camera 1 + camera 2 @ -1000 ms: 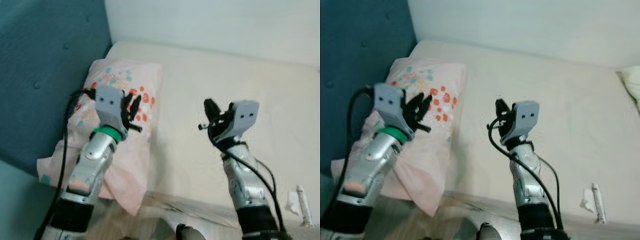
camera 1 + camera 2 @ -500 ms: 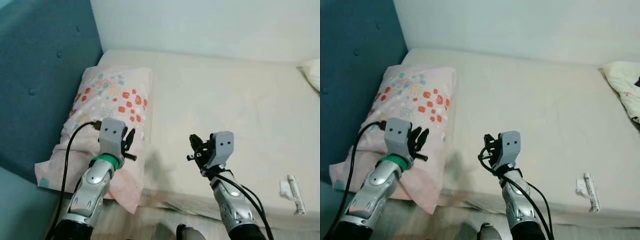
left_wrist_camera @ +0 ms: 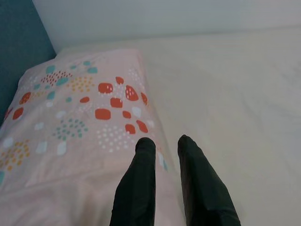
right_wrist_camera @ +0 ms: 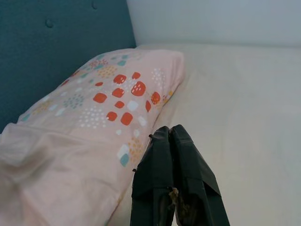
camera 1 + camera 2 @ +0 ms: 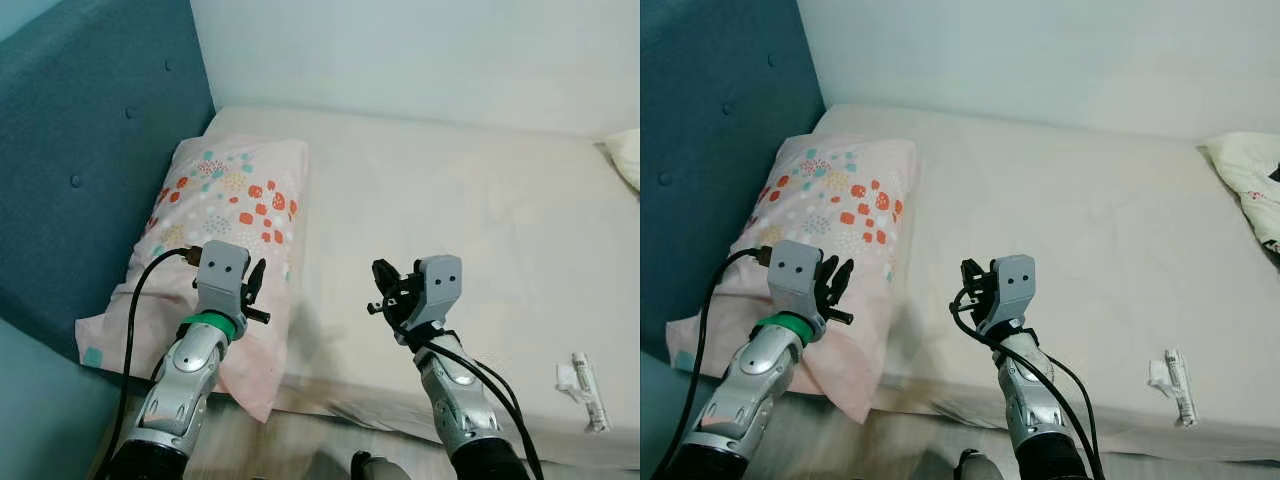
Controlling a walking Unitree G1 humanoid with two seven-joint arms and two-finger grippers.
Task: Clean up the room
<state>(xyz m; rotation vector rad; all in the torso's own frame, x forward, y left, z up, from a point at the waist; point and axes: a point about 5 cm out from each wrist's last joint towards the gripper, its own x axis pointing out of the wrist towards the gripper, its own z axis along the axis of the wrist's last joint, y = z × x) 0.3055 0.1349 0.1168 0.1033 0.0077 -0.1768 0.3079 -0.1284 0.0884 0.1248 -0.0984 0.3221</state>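
Observation:
A pink pillow [image 5: 225, 215] with red and teal spots lies at the head of the cream bed [image 5: 470, 220], against the teal headboard [image 5: 90, 150]. My left gripper [image 5: 256, 288] hovers over the pillow's near corner. In the left wrist view the left gripper [image 3: 164, 143] is open by a narrow gap, with nothing between its fingers. My right gripper [image 5: 386, 292] hangs over the bare mattress to the right of the pillow. The right wrist view shows the right gripper [image 4: 169, 132] shut on nothing.
A small white tube with crumpled paper [image 5: 583, 385] lies near the bed's front right edge. A patterned pillow or blanket [image 5: 1252, 180] pokes in at the far right. A pale wall [image 5: 420, 50] runs behind the bed.
Both arms have dropped from a raised pose a second ago to low over the bed's front edge. The left fingers have stayed as far apart as before. The camera has shifted slightly.

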